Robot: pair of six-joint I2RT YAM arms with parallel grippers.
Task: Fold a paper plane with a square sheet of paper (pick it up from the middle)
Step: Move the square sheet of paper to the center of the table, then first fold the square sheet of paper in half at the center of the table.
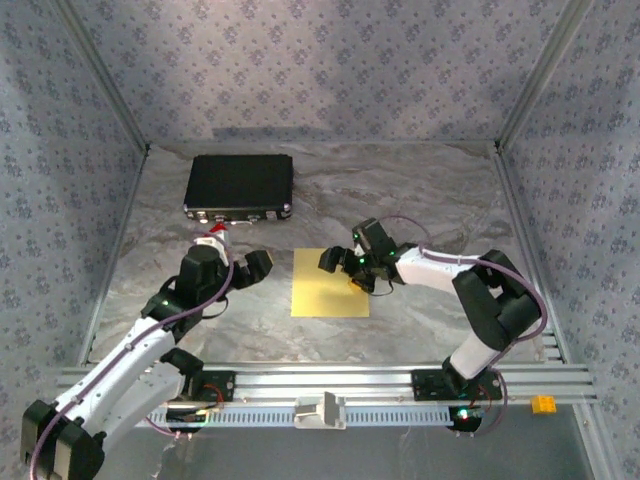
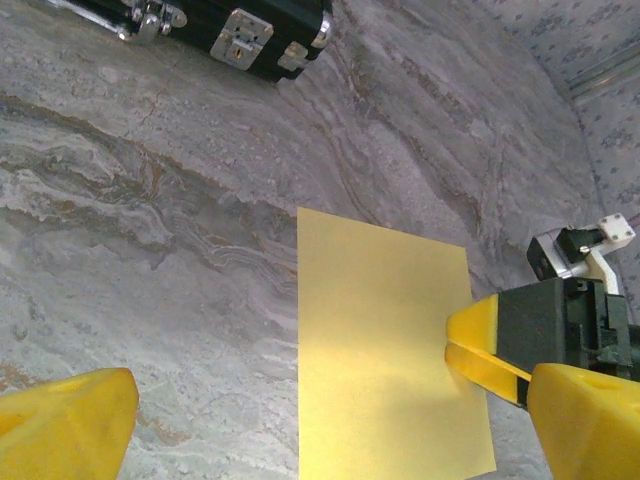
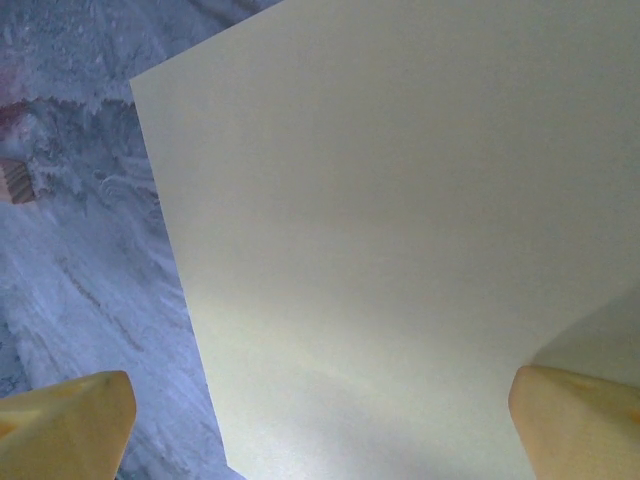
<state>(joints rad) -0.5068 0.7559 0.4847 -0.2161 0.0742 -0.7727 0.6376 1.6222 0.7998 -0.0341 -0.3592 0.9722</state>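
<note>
Right gripper [image 1: 345,262] wide open, nothing held, low over the right side of the sheet [image 1: 325,290]. From its own wrist view, one fingertip over pale paper, the other over bare desk [image 3: 80,250]. Touching or not: cannot tell. Left gripper [image 1: 245,268] equally wide, empty, just left of the sheet and apart from it. Sheet flat and unfolded on the desk between the two arms, nearer than the black case [image 1: 240,187].

Step in hand, by the look of it: the first pickup from the middle. Best done by shifting the right gripper inward until centred over the sheet, not straddling its edge. Lower gently, set both fingertips on the paper, then close slowly to pinch up a small ridge rather than scrape across. Keep the closure light, since thin paper like this will probably crumple or slide on so smooth a surface. Bring the left gripper to the left edge to steady against sliding. Lift only after pinching a firm ridge.
</note>
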